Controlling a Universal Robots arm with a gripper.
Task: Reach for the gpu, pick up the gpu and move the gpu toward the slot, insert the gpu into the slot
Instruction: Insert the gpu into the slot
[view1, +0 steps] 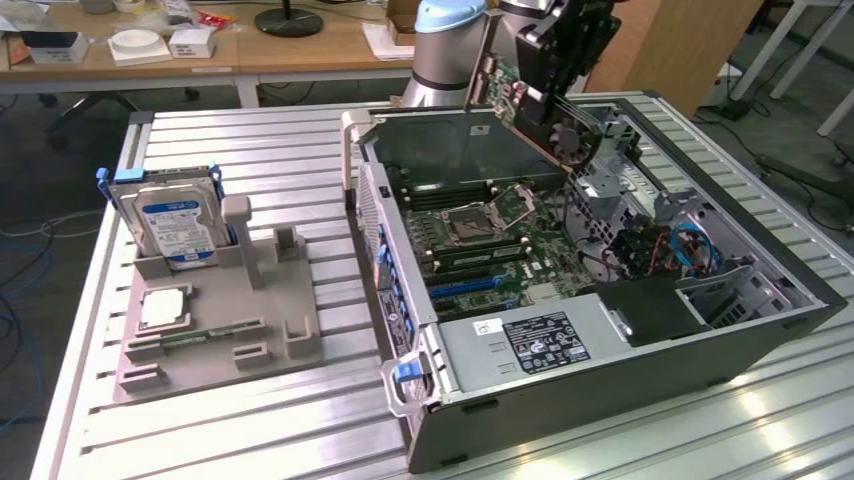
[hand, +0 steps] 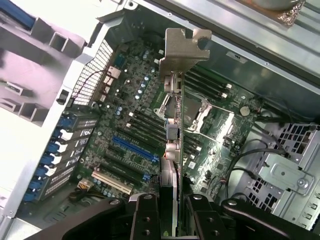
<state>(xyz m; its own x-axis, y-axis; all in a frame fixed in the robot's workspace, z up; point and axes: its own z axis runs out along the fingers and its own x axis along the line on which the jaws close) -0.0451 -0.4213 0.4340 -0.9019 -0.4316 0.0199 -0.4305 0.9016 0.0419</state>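
Above the motherboard (view1: 487, 240), the gripper (hand: 172, 217) has its jaws clamped on the gpu (hand: 172, 142), which hangs edge-on, clear of the blue slot (hand: 134, 148); any tilt or sideways offset could jam its edge against neighbouring sockets.

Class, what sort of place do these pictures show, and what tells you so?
Probably a robotics lab: a black gripper holds a green circuit card above an open dark computer case on a slatted aluminium table, wooden desks behind.
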